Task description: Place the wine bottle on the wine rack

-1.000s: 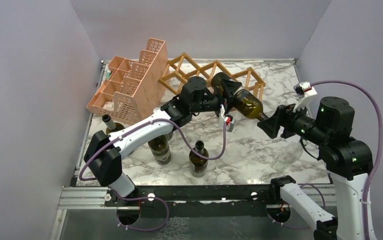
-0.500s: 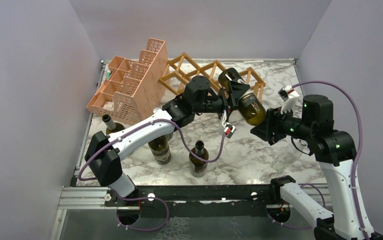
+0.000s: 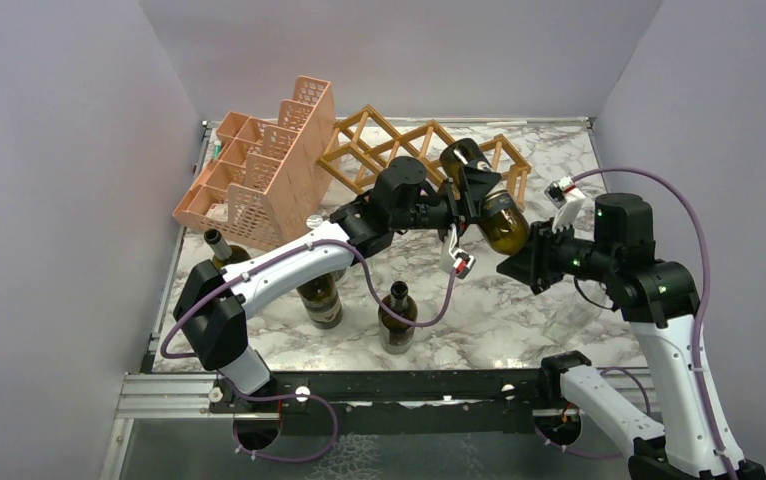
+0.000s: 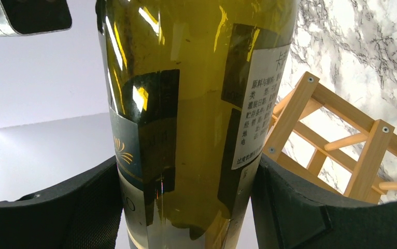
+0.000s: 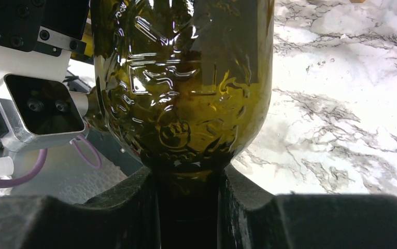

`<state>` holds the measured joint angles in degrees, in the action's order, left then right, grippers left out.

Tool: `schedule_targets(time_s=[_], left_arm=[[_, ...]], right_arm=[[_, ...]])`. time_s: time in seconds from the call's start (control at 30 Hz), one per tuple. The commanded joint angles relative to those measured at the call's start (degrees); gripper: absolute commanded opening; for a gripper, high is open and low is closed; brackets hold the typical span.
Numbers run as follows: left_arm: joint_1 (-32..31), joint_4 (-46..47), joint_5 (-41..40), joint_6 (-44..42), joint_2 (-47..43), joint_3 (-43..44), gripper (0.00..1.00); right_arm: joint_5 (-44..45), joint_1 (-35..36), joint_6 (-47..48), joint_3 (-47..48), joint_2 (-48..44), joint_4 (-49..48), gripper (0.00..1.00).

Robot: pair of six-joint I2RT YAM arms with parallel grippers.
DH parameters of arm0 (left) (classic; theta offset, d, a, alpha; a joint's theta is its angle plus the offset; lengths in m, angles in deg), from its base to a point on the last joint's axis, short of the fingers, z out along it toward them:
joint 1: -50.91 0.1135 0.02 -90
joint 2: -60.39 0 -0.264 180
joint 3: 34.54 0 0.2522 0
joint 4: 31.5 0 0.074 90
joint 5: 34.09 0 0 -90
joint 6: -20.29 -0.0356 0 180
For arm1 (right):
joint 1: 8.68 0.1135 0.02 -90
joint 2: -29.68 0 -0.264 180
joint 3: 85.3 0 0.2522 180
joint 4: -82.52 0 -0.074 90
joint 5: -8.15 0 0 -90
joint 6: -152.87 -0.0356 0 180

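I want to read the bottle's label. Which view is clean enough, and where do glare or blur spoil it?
Left wrist: the bottle is sharp, its white label in focus, with yellow glare streaks higher up the glass. Right wrist: only embossed glass, crowded with white highlights. Top external: evenly lit, but the label is too small to read.

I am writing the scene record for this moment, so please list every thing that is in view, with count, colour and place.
wine rack: one, golden-brown wood, back centre of the table.
stepped organizer: one, pink plastic, back left, beside the rack.
wine bottle: one, olive green, held tilted in the air near the rack's right end.
standing bottles: at least three, dark glass, front left of the table.
table: one, white-grey marble pattern.
left gripper: one, black, shut on the wine bottle's body.
right gripper: one, black, shut on its neck.
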<state>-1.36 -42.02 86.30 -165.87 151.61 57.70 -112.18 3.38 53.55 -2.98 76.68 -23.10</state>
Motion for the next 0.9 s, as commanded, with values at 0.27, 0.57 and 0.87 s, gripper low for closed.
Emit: schedule_targets(time_s=[0.27, 0.57, 0.87], left_arm=[[-2.3, 14.4, 1.8, 6.7, -1.2, 0.2, 0.91], [-2.2, 14.2, -1.3, 9.7, -0.7, 1.0, 0.99], [-2.2, 14.0, -4.2, 14.1, -2.6, 1.9, 0.99]], right_arm=[[6.9, 0.0, -3.5, 1.8, -3.5, -10.4, 0.01], [16.3, 0.0, -7.7, 5.7, -6.6, -14.3, 0.01], [18.5, 0.0, -8.5, 6.6, -8.8, -16.0, 0.01]])
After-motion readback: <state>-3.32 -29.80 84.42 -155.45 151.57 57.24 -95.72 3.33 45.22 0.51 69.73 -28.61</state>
